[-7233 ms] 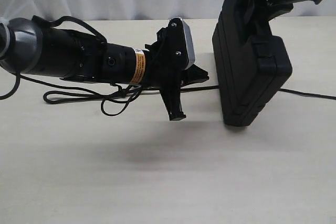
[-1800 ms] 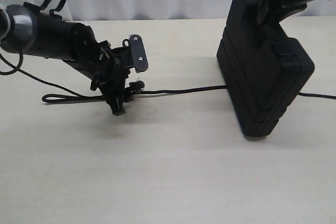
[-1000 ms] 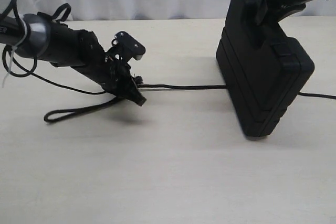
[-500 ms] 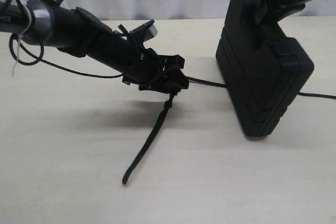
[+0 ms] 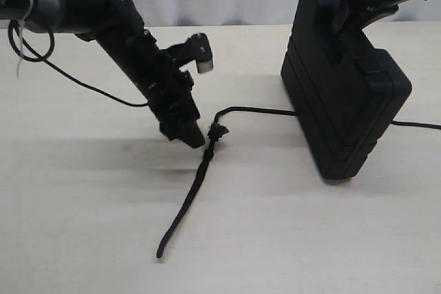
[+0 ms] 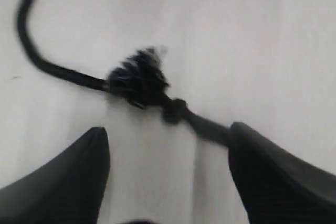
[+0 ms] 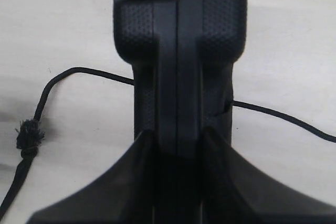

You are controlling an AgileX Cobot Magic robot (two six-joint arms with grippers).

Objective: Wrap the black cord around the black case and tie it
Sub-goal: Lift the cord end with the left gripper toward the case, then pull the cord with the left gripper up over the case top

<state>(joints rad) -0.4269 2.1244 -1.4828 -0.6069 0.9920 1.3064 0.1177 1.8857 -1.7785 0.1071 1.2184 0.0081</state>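
At frame right, the right claw [image 7: 176,142] squeezes the black case [image 5: 344,94]. The left claw [image 6: 168,129], spread wide, sits above the black cord [image 5: 200,177].

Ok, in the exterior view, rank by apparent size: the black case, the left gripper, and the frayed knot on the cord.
1. black case, largest by far.
2. left gripper, clearly smaller.
3. frayed knot, smallest, a small tuft right beside the gripper.

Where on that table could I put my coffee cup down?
The table is bare along the front: left of the loose tail of the black cord, and right of it, in front of the black case. It is crowded between the left end effector and the case, where the knotted cord runs.
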